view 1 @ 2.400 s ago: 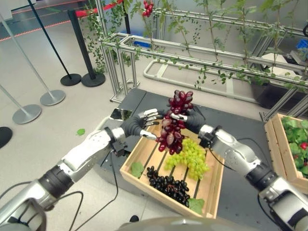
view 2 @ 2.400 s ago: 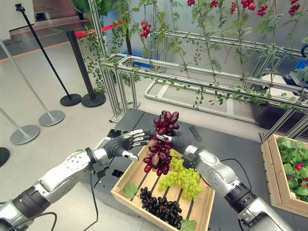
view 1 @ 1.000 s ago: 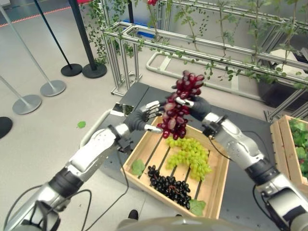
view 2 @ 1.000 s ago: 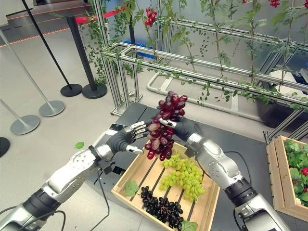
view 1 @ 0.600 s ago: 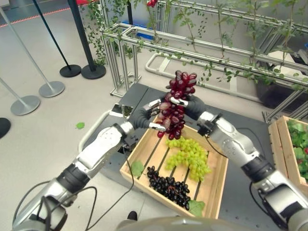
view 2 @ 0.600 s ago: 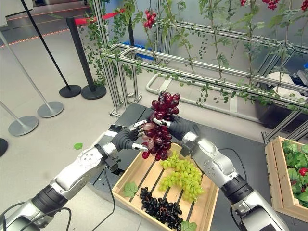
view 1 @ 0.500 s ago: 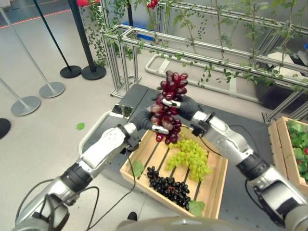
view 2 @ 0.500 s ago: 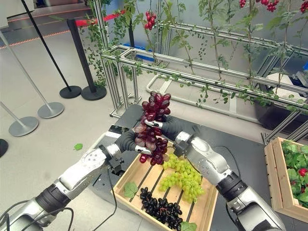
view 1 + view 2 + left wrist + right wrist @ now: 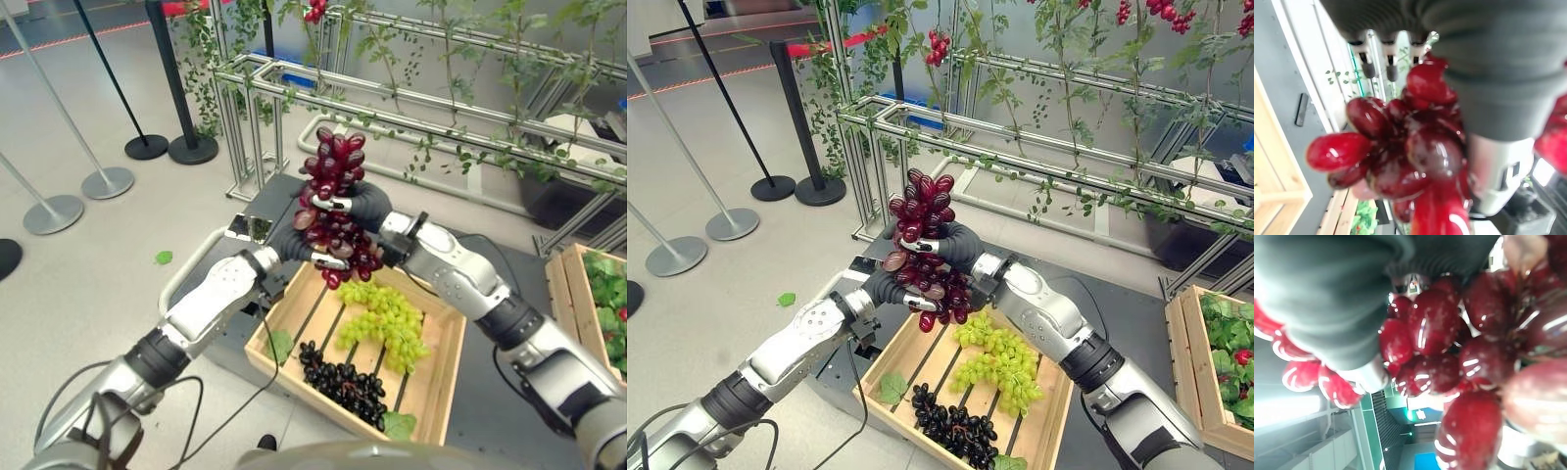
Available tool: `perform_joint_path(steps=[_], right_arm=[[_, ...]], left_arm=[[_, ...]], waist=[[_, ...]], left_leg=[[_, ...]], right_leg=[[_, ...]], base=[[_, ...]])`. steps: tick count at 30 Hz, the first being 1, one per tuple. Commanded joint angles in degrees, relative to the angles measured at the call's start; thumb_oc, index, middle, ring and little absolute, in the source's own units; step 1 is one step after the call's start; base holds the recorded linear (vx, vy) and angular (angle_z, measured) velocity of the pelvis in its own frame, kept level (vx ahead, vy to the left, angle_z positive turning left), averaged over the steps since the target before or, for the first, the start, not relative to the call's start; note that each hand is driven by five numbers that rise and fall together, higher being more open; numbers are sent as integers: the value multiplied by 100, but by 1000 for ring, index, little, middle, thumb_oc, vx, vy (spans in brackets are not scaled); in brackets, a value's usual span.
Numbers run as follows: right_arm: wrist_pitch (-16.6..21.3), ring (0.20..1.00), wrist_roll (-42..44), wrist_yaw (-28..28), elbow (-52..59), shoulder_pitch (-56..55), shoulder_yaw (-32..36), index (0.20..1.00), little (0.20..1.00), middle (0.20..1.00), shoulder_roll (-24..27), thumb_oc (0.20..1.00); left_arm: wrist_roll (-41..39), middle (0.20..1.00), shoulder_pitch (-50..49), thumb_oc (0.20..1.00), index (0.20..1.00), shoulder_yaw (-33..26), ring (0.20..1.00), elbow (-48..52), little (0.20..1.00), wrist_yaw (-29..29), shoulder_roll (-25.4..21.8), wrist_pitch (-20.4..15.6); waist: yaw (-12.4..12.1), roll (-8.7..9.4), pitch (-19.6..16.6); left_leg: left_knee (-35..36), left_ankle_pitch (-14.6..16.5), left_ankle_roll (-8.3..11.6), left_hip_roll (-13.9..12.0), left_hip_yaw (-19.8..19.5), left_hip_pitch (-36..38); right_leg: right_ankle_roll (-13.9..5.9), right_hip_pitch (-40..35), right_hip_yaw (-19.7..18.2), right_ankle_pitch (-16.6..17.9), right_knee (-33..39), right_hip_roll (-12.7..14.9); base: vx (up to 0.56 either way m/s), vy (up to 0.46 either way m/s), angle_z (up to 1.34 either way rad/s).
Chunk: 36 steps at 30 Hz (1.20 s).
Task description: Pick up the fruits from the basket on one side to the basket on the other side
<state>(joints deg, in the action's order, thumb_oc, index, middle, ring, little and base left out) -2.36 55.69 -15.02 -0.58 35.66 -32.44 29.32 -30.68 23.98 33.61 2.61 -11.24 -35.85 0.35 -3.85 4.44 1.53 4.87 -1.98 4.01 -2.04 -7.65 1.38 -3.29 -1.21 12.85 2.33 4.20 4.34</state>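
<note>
A red grape bunch (image 9: 333,164) hangs in the air above the far left corner of a wooden crate (image 9: 446,377). My right hand (image 9: 361,208) is shut on the bunch from the right, near its middle. My left hand (image 9: 289,243) comes in from the left lower down, its thumb (image 9: 329,261) across the front of the bunch and its fingers behind it. The red grapes (image 9: 1400,147) show close up past the left hand's fingers (image 9: 1369,66), and the same grapes (image 9: 1435,342) lie against the right hand (image 9: 1327,293). Green grapes (image 9: 387,323) and black grapes (image 9: 343,377) lie in the crate.
A second wooden crate (image 9: 560,304) with leafy greens stands at the right edge. An aluminium trellis (image 9: 411,98) with vines runs behind the crates. Stanchion bases (image 9: 108,181) stand on the floor at the left. A dark platform (image 9: 269,201) lies under the crate.
My right hand and the red bunch have moved left and up; my left hand has moved right. My left hand, spread beside the bunch before, now has its thumb across it.
</note>
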Motion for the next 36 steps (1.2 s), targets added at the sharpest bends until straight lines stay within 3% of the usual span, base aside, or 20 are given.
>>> perform_joint_path(steps=[1, 2, 3, 4, 5, 24, 25, 36], right_arm=[[616, 200, 124, -14, 663, 752, 12, 200, 200, 200, -715, 200], [625, 200, 164, -5, 653, 715, 17, 200, 200, 200, -770, 200], [622, 200, 171, 4, 639, 691, 18, 200, 200, 200, -789, 200], [622, 200, 171, 4, 640, 690, 18, 200, 200, 200, -789, 200], [618, 200, 183, 12, 637, 666, 16, 200, 200, 200, -796, 200], [419, 200, 246, -50, 513, 59, 82, 200, 200, 200, -715, 200], [367, 1000, 252, -83, 503, 13, 64, 1000, 1000, 1000, -682, 1000], [386, 1000, 32, -92, 549, -581, 486, 1000, 1000, 1000, -419, 1000]], left_arm=[[-24, 1000, 683, 1000, 1000, 395, 1000, -167, 1000, -70, 402, -401], [-39, 937, 674, 937, 937, 385, 937, -200, 937, -52, 435, -402], [-52, 617, 666, 617, 617, 385, 617, -215, 617, -48, 451, -394], [-52, 373, 666, 373, 373, 386, 373, -215, 373, -48, 452, -394], [-81, 200, 665, 200, 200, 381, 200, -227, 200, -52, 456, -391], [-324, 200, 393, 200, 200, 145, 200, -177, 200, -30, 453, -402], [-359, 200, 343, 200, 200, 100, 200, -168, 200, -24, 436, -403], [-501, 200, -174, 200, 200, -487, 200, -130, 200, 64, 301, -468]], waist=[[10, 367, -317], [5, 368, -319], [5, 366, -327], [5, 366, -328], [6, 365, -331], [32, 329, -324], [32, 326, -326], [58, 313, -291]], left_leg=[[-242, 407, -343, 321, 93, -103], [-249, 409, -346, 327, 91, -107], [-250, 409, -347, 327, 94, -109], [-250, 409, -347, 327, 94, -111], [-248, 408, -347, 328, 93, -111], [-230, 382, -307, 305, 74, -108], [-225, 382, -305, 303, 68, -103], [-257, 380, -277, 280, 69, -111]], right_leg=[[-406, 182, -7, -151, -601, 407], [-402, 186, -15, -151, -599, 407], [-401, 185, -13, -151, -598, 408], [-401, 186, -13, -151, -598, 408], [-400, 187, -14, -150, -598, 410], [-373, 175, 36, -166, -603, 385], [-371, 172, 38, -172, -602, 382], [-352, 175, 47, -200, -645, 364]], base=[[0, 0, 0], [0, 0, 0], [0, 0, 0], [0, 0, 0], [0, 0, 0], [0, 0, 0], [0, 0, 0], [0, 0, 0]])
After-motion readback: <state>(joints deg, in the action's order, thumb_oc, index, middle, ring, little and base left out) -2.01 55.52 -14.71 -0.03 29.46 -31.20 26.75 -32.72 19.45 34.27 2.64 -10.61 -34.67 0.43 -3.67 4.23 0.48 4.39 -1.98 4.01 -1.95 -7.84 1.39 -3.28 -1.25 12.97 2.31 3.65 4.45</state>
